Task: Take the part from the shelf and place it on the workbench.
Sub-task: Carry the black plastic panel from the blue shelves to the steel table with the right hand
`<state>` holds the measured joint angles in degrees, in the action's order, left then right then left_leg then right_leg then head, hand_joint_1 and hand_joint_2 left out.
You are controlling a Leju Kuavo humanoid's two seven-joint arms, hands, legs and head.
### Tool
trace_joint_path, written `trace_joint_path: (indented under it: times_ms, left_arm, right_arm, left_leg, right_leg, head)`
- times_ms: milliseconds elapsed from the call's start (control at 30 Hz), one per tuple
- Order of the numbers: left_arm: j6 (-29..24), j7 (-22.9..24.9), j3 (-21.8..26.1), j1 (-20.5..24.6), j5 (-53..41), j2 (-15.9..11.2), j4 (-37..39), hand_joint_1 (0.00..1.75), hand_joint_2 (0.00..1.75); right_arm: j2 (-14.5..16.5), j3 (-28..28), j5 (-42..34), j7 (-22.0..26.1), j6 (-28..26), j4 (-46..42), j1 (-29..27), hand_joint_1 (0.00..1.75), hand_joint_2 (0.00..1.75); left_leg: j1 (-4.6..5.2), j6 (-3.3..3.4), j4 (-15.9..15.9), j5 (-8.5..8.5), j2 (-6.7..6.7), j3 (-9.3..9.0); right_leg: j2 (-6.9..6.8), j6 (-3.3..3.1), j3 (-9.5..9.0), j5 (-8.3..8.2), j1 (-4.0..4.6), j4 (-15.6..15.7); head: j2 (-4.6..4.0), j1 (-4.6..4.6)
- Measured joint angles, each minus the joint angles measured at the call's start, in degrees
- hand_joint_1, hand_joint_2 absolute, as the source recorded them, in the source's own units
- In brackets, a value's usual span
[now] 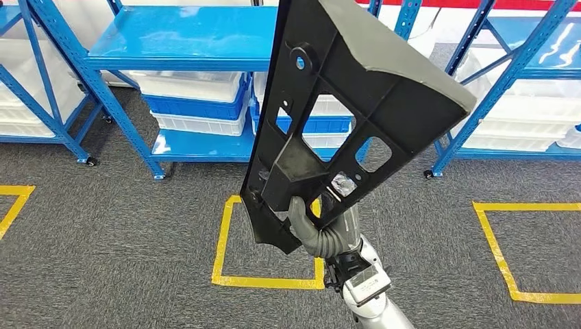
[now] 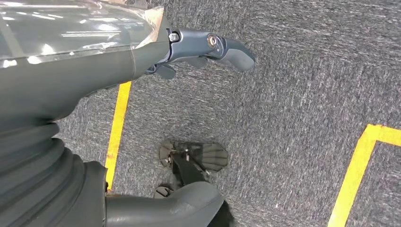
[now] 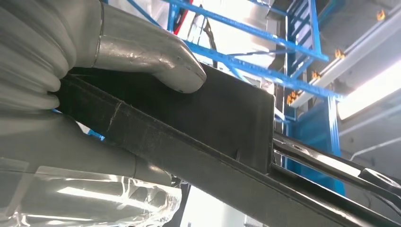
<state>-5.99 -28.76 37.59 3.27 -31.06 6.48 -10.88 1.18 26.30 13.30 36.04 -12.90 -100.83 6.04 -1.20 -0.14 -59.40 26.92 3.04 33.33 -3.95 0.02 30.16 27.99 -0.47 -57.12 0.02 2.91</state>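
- The right hand [image 1: 312, 223] gripped the part [image 1: 342, 110] near its lower end, the thumb lying across one face and the fingers wrapped behind it.
- In the right wrist view the thumb [image 3: 161, 59] pressed flat on the part's [image 3: 227, 118] black face, and the part's edge ran away from the hand toward the shelves.
- The part was a long black moulded panel with several cut-outs and a round hole near its upper half; it widened toward the top.
- It was held up off the floor, tilted, its wide end high and leaning to the right, well in front of the shelves and above the carpet.
- The right arm [image 1: 373, 291] rose from below, silver at the forearm with a grey ribbed cover at the wrist.
- The left hand [image 2: 208, 47] hung over the carpet [image 2: 293, 94], holding nothing; its dark fingers were slightly curled and apart from the thumb [image 2: 175, 208].
- Grey carpet covered the floor, marked with yellow tape [image 1: 267, 277] in square outlines; one square lay just below the part, another to the right, and a corner of a third at the left edge.
- Beyond the tape stood blue shelves [image 1: 185, 41] on small castors, three units side by side.
- The middle unit's lower level carried stacked white and blue bins [image 1: 199, 103].
- More white bins sat on the shelves to the left and right.
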Motion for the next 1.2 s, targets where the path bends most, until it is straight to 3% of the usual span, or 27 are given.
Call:
trace_joint_path:
  times_ms: [33, 100, 167, 233, 300, 333, 367, 400, 467, 533, 600, 633, 700, 767, 800, 833, 867, 933, 1000, 1033, 1067, 1133, 1200]
  left_arm:
    - [0.0, 0.0, 0.0, 0.0, 0.0, 0.0, 0.0, 0.00, 1.75]
    - [0.0, 0.0, 0.0, 0.0, 0.0, 0.0, 0.0, 0.00, 1.75]
    - [0.0, 0.0, 0.0, 0.1, 0.0, 0.1, 0.0, 0.00, 1.75]
    - [0.0, 0.0, 0.1, 0.3, 0.0, 0.2, 0.0, 0.00, 1.75]
    - [0.0, -0.1, 0.0, 0.4, -0.2, 0.2, 0.0, 0.00, 1.75]
    - [0.0, -0.2, 0.0, 0.4, -0.2, 0.2, 0.0, 0.00, 1.75]
    - [0.1, -0.2, 0.0, 0.3, -0.3, 0.2, 0.0, 0.00, 1.75]
    - [0.1, -0.3, 0.0, 0.3, -0.4, 0.2, 0.0, 0.00, 1.75]
    - [0.2, -0.3, 0.0, 0.2, -0.6, 0.3, 0.0, 0.00, 1.75]
    - [0.2, -0.2, 0.0, 0.3, -0.9, 0.4, 0.0, 0.00, 1.75]
    - [0.2, 0.1, 0.0, 0.1, -1.3, 0.4, 0.0, 0.00, 1.75]
    - [0.1, 0.4, -0.1, -0.1, -1.5, 0.4, 0.0, 0.00, 1.75]
    - [0.1, 0.7, -0.1, -0.2, -1.8, 0.4, 0.0, 0.00, 1.75]
    - [0.0, 1.0, -0.1, 0.0, -2.0, 0.4, 0.0, 0.00, 1.75]
    - [0.0, 1.1, -0.1, 0.2, -2.0, 0.4, 0.0, 0.00, 1.75]
    - [0.0, 1.1, -0.1, 0.3, -2.0, 0.4, 0.0, 0.00, 1.75]
    - [0.0, 1.1, -0.1, 0.3, -2.0, 0.3, 0.0, 0.00, 1.75]
    - [0.1, 1.2, -0.1, 0.4, -2.0, 0.2, 0.0, 0.00, 1.75]
    - [0.2, 1.2, -0.1, 0.6, -2.0, 0.0, 0.0, 0.00, 1.75]
    - [0.3, 1.2, -0.1, 0.7, -2.0, 0.0, 0.0, 0.00, 1.75]
    - [0.3, 1.2, -0.1, 0.8, -2.0, 0.0, 0.0, 0.00, 1.75]
    - [0.4, 1.2, -0.1, 0.8, -2.0, -0.1, 0.0, 0.00, 1.75]
    - [0.5, 1.2, -0.1, 0.8, -2.0, 0.0, 0.0, 0.00, 1.75]
  right_arm:
    - [0.0, 0.0, 0.0, 0.0, 0.0, 0.0, 0.0, 1.75, 1.75]
    - [0.1, 0.0, 0.0, 0.0, 0.0, 0.0, 0.0, 1.75, 1.75]
    - [0.2, 0.0, 0.0, 0.0, 0.0, -0.1, 0.1, 1.75, 1.75]
    - [0.2, 0.0, 0.0, 0.0, 0.0, -0.2, 0.0, 1.75, 1.75]
    - [0.0, 0.0, 0.0, -0.1, 0.0, -0.2, -0.3, 1.75, 1.75]
    - [0.0, 0.0, 0.1, -0.2, 0.0, -0.2, -0.5, 1.75, 1.75]
    - [-0.1, 0.0, 0.1, -0.1, 0.0, -0.2, -0.7, 1.75, 1.75]
    - [-0.1, 0.0, 0.1, -0.1, 0.0, -0.2, -0.8, 1.75, 1.75]
    - [-0.2, 0.0, 0.3, 0.1, -0.1, -0.3, -1.1, 1.75, 1.75]
    - [-0.3, -0.1, 0.4, 0.6, -0.2, -0.6, -1.7, 1.75, 1.75]
    - [-0.4, -0.1, 0.6, 1.1, -0.4, -0.8, -2.5, 1.75, 1.75]
    - [-0.3, -0.2, 0.6, 1.2, -0.5, -0.8, -2.7, 1.75, 1.75]
    - [-0.2, -0.2, 0.9, 1.4, -0.6, -1.1, -3.2, 1.75, 1.75]
    - [0.0, -0.3, 1.3, 1.4, -0.7, -1.5, -3.9, 1.75, 1.75]
    - [0.0, -0.3, 1.5, 1.3, -0.6, -1.7, -4.3, 1.75, 1.75]
    - [0.1, -0.3, 1.8, 1.3, -0.5, -1.8, -4.6, 1.75, 1.75]
    - [0.2, -0.3, 2.0, 1.1, -0.4, -1.8, -4.9, 1.75, 1.75]
    - [0.5, -0.3, 2.2, 0.8, -0.2, -2.1, -5.1, 1.75, 1.75]
    - [0.9, -0.3, 2.2, 0.6, -0.1, -2.5, -5.2, 1.75, 1.75]
    - [1.0, -0.3, 2.3, 0.6, -0.1, -2.7, -5.2, 1.75, 1.75]
    - [1.1, -0.4, 2.3, 0.6, 0.0, -2.8, -5.2, 1.75, 1.75]
    - [1.2, -0.4, 2.4, 0.6, 0.1, -3.0, -5.2, 1.75, 1.75]
    - [1.3, -0.5, 2.4, 0.6, 0.1, -3.2, -5.2, 1.75, 1.75]
  left_leg:
    - [0.23, 0.35, 0.8, -0.01, 0.19, -0.17]
    - [0.42, 1.22, 1.0, -0.48, -0.83, 0.23]
    - [0.35, 2.19, 1.6, -1.13, -1.68, 0.34]
    - [0.28, 2.88, 1.9, -1.60, -2.64, 0.57]
    - [0.31, 3.13, 1.9, -1.86, -3.82, 0.96]
    - [0.32, 3.14, 1.8, -1.96, -4.38, 1.09]
    - [0.31, 3.07, 1.8, -2.06, -5.00, 1.17]
    - [0.29, 2.95, 1.7, -2.15, -5.64, 1.22]
    - [0.41, 2.53, 1.4, -2.28, -6.88, 1.49]
    - [0.58, 1.91, 1.0, -2.42, -7.92, 2.05]
    - [0.48, 1.11, 1.0, -2.80, -8.93, 2.52]
    - [0.40, 0.79, 0.9, -2.80, -8.73, 2.69]
    - [0.39, 0.22, -1.3, -1.21, -6.57, 3.70]
    - [0.33, -0.17, -7.6, 2.60, -3.98, 6.36]
    - [0.24, -0.33, -11.3, 4.31, -3.52, 7.91]
    - [0.17, -0.43, -14.1, 5.28, -3.33, 8.99]
    - [0.13, -0.45, -14.7, 5.11, -3.22, 9.02]
    - [0.09, -0.24, -9.9, 2.39, -2.60, 5.99]
    - [0.41, 0.34, -2.6, 0.08, -0.62, 1.98]
    - [0.63, 0.67, -0.6, -0.37, 0.03, 0.98]
    - [0.89, 0.99, 0.2, -0.35, 0.27, 0.72]
    - [1.00, 1.73, 0.6, -0.76, -0.82, 0.85]
    - [0.80, 2.66, 1.4, -1.41, -1.77, 0.61]
  right_leg:
    - [-0.35, 0.25, 0.09, -0.03, 0.27, 0.0]
    - [-0.89, 0.83, 0.26, -0.08, 0.47, 0.0]
    - [0.44, 1.21, 1.07, 1.05, 0.32, -1.5]
    - [2.67, 0.97, 3.85, 4.16, 0.02, -7.6]
    - [3.51, 0.86, 7.22, 6.96, -0.09, -15.1]
    - [3.62, 1.07, 8.03, 7.39, -0.13, -17.0]
    - [3.71, 1.51, 7.54, 6.82, -0.18, -16.3]
    - [3.90, 2.03, 6.04, 5.56, -0.30, -13.5]
    - [5.42, 2.89, 2.11, 2.75, -0.67, -5.6]
    - [7.10, 2.82, 0.18, 1.55, -0.94, -1.3]
    - [6.98, 2.16, -0.01, 1.28, -0.89, -0.8]
    - [6.49, 1.78, -0.06, 1.09, -1.06, -0.8]
    - [5.40, 0.99, -0.12, 0.76, -1.33, -0.6]
    - [4.11, 0.44, -0.13, 0.69, -1.07, -0.5]
    - [3.40, 0.23, -0.10, 0.71, -0.87, -0.6]
    - [2.77, 0.21, -0.08, 0.72, -0.73, -0.6]
    - [2.16, 0.19, -0.08, 0.75, -0.65, -0.6]
    - [1.18, 0.18, -0.17, 0.81, -0.58, -0.6]
    - [0.39, 0.28, -0.20, 0.93, -0.18, -0.6]
    - [0.05, 0.41, -0.17, 0.98, 0.06, -0.7]
    - [-0.31, 0.57, -0.12, 1.00, 0.28, -0.6]
    - [-1.08, 1.03, -0.21, 1.03, 0.50, -0.5]
    - [0.06, 1.25, 0.39, 2.30, 0.43, -2.1]
  head:
    - [0.00, 0.08]
    - [0.00, 0.20]
    - [0.00, 0.21]
    - [0.00, 0.27]
    - [0.00, 0.29]
    - [0.00, 0.29]
    - [0.00, 0.29]
    - [0.00, 0.29]
    - [0.00, 0.31]
    - [0.00, 0.13]
    - [0.00, -0.06]
    - [0.00, -0.06]
    - [0.00, -0.16]
    - [0.00, -0.26]
    - [0.00, -0.27]
    - [0.00, -0.27]
    - [0.00, -0.27]
    - [0.00, -0.27]
    - [0.00, -0.22]
    - [0.00, -0.17]
    - [0.00, -0.10]
    - [0.00, -0.04]
    - [0.00, 0.00]
